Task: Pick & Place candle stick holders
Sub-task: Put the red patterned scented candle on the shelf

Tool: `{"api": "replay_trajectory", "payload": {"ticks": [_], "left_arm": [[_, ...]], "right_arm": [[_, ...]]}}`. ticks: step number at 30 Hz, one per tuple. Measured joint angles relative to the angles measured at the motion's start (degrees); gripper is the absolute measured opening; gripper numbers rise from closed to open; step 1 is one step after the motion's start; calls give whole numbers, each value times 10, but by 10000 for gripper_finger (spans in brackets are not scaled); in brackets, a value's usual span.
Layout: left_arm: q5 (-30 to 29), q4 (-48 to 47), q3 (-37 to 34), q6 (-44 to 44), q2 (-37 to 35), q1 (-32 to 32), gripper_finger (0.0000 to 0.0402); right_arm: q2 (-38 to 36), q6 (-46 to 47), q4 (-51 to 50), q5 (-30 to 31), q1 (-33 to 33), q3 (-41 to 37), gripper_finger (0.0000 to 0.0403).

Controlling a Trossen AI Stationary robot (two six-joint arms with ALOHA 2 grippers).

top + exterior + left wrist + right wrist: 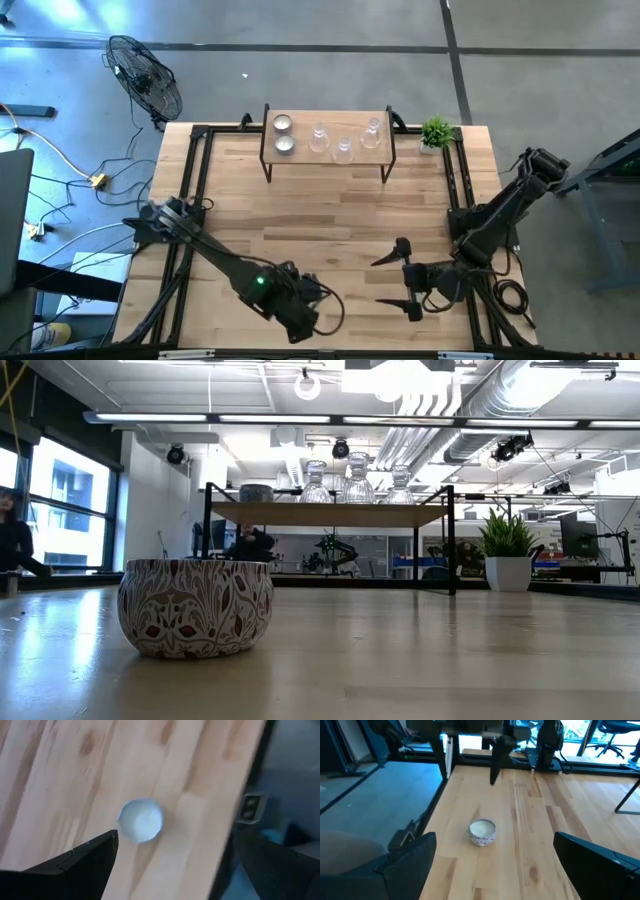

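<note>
Cup with a white middle sits on the table under the wide-open, empty left gripper, and it looks small, light and hard, so pinch its round sides.

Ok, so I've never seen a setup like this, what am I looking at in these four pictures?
Two dark robot arms work at a wooden table. One picture looks straight down, one sits at table height, and two come from wrist cameras. A black-framed wooden shelf carries three clear glass stemmed holders and two round tealight cups. A third, patterned tealight cup sits on the table below the left gripper. The right gripper faces it. Both have open fingers and hold nothing.
</note>
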Motion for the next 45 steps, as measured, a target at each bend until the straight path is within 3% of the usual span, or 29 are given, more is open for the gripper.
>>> {"api": "replay_trajectory", "payload": {"ticks": [3,8,11,17,24,45], "left_arm": [[24,-63,26,5,30,7,387],[159,-44,28,-32,49,43,387],[197,-35,27,-51,50,64,387],[174,-60,26,-50,54,98,387],[171,-76,26,-109,60,121,387],[189,53,-86,-111,69,107,387]], "right_arm": [[0,4,4,7,9,0,397],[0,12,11,25,23,0,397],[0,13,21,25,31,0,397],[0,13,34,33,50,0,397],[0,25,34,58,77,0,397],[0,22,16,85,122,0,397]]}}
